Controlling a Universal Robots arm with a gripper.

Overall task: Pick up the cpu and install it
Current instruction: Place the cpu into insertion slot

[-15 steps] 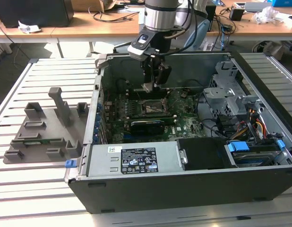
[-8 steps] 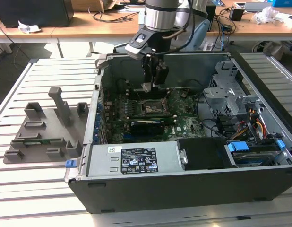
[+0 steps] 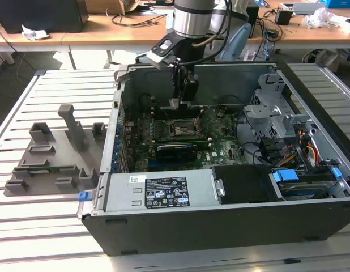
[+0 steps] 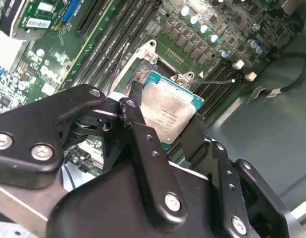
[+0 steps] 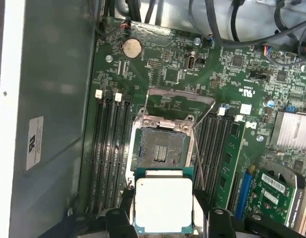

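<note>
The cpu (image 5: 164, 204) is a thin square chip with a silver-grey metal top on a green edge. My gripper (image 5: 165, 220) is shut on it, a black finger (image 5: 118, 218) on either side. In the first wrist view the cpu hangs beside the open socket (image 5: 162, 148), whose load plate (image 5: 180, 101) is swung up. In the second wrist view the cpu (image 4: 168, 111) sits tilted between the fingers (image 4: 138, 124), above the socket frame (image 4: 143, 62). In the exterior view the gripper (image 3: 176, 102) reaches down into the computer case, above the socket (image 3: 183, 129) on the motherboard.
A grey plastic tray (image 3: 50, 158) lies on the slatted table at the exterior view's left. Case walls (image 3: 220, 71), a drive cage (image 3: 271, 99), cables (image 3: 308, 150) and the power supply (image 3: 158, 192) surround the motherboard. Memory slots (image 5: 111, 148) and the socket lever (image 5: 196, 158) flank the socket.
</note>
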